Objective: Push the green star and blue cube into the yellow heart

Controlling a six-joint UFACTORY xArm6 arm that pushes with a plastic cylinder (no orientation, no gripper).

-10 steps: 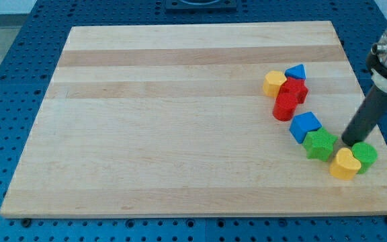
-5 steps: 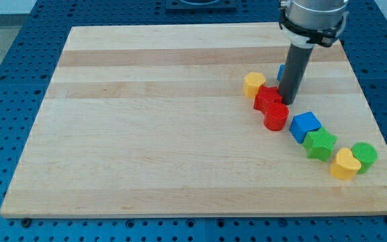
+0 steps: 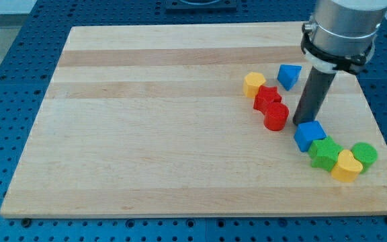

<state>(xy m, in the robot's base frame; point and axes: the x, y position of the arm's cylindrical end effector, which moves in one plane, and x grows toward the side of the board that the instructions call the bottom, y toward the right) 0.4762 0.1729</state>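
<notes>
My tip (image 3: 300,122) rests at the upper left edge of the blue cube (image 3: 309,135), touching it. The cube presses against the green star (image 3: 325,154), which touches the yellow heart (image 3: 345,165) near the board's lower right. A green cylinder (image 3: 365,154) sits against the heart's right side. The dark rod rises from the tip toward the view's top right.
A red cylinder (image 3: 275,116), a red star (image 3: 267,98) and a yellow block (image 3: 253,84) form a chain left of my tip. A blue triangle (image 3: 288,74) lies above them. The wooden board's right edge (image 3: 375,128) is close to the green cylinder.
My tip moved from beside the red star down and right to the blue cube. The cube and green star slid down-right, closing on the yellow heart. The blue triangle is now uncovered.
</notes>
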